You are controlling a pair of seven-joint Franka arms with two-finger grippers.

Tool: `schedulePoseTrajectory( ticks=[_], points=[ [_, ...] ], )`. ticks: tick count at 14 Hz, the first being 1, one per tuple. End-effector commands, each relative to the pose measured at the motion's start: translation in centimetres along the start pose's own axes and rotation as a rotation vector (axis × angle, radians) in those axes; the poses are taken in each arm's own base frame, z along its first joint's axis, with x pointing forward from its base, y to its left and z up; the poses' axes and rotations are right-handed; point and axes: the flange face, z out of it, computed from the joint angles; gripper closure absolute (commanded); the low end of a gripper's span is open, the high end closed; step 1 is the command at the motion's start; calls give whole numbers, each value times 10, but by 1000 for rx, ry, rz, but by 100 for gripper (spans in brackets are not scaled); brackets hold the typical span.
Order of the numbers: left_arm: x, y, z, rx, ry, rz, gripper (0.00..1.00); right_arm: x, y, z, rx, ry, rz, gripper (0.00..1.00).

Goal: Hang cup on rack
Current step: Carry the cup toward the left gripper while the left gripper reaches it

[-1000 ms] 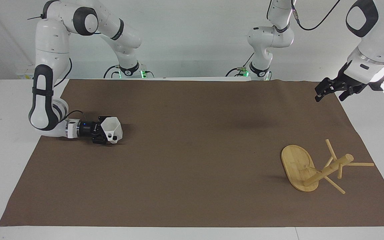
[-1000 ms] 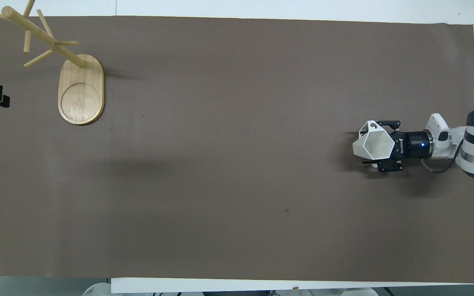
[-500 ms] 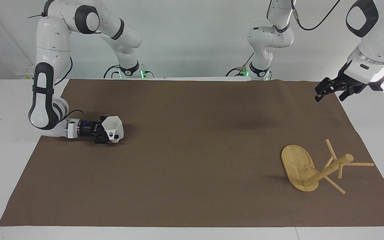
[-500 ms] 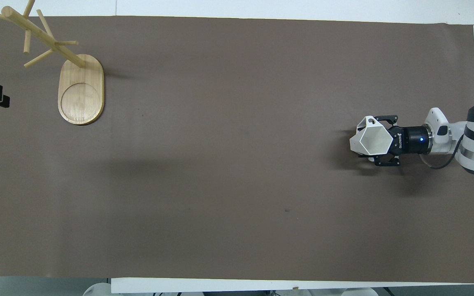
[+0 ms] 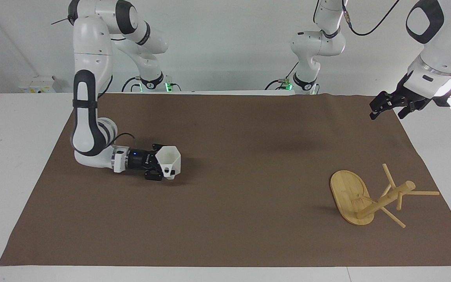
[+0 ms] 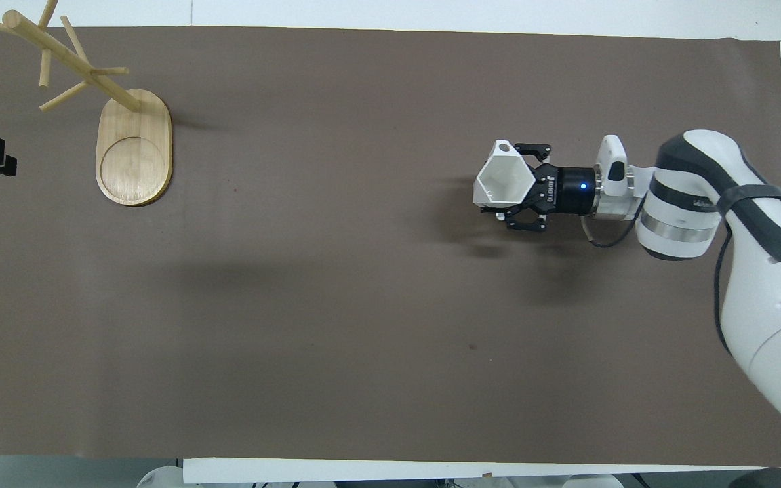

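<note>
One white table [image 5: 10, 164], flat and matte, set against a plain white wall [image 5: 225, 43].
One brown cloth [image 5: 225, 219], rectangular, faintly creased, covering most of the tabletop.
Two white arms with dark joint bands and black grippers.
One rack [image 5: 360, 196], light bamboo, standing on the cloth toward the left arm's end: flat oval base with an inset ring, thick round post, thin round pegs.
One right gripper [image 5: 162, 167], lying level and low over the cloth toward the right arm's end, fingers clamped on the cup.
One left gripper [image 5: 390, 109], up over the cloth's edge at the left arm's end, waiting, fingers spread wide with nothing between them.
One cup [image 5: 169, 160], white, faceted, hexagon-rimmed, tapering downward, mouth up, angular handle with a hole; well apart from the rack.
</note>
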Motion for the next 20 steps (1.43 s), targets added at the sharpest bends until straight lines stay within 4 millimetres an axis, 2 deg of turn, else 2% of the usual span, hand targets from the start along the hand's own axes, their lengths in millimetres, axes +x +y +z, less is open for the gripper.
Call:
schedulePoseTrajectory(
  ticks=[1, 2, 4, 5, 6, 7, 9, 11, 12, 14, 16, 17, 18, 19, 20],
  points=[
    [-4, 17, 1, 10, 42, -64, 0, 38, 1, 32, -49, -27, 61, 75],
    [-3, 46, 6, 7, 65, -49, 0, 50, 3, 47, -54, -30, 65, 75],
    [-3, 110, 14, -8, 98, -135, 0, 71, 0, 89, -36, -15, 47, 76],
    [-8, 153, 23, -18, 107, -187, 0, 76, -6, 109, -37, -3, 50, 76],
    [-14, 184, 25, -31, 120, -227, 0, 83, -16, 135, -29, 2, 41, 76],
    [-22, 217, 28, -47, 127, -273, 0, 95, -24, 151, -34, 0, 31, 76],
    [-38, 281, 37, -79, 133, -403, 0, 116, -33, 170, -85, -62, -18, 76],
    [-52, 333, 57, -81, 119, -475, 0, 138, -51, 191, -108, -114, -63, 75],
    [-57, 349, 69, -70, 107, -498, 0, 142, -52, 193, -121, -125, -69, 75],
    [-58, 354, 79, -65, 101, -508, 1, 145, -60, 206, -138, -91, -49, 75],
    [-63, 359, 89, -58, 95, -494, 4, 144, -62, 208, -143, -85, -62, 75],
    [-64, 360, 91, -55, 92, -489, 12, 143, -63, 207, -143, -87, -63, 75],
    [-63, 359, 93, -53, 91, -488, 44, 143, -64, 207, -143, -87, -66, 75],
    [-63, 359, 93, -57, 95, -480, 90, 142, -64, 207, -142, -89, -69, 75],
    [-59, 356, 93, -66, 105, -455, 100, 143, -64, 207, -142, -88, -71, 75]
  ],
)
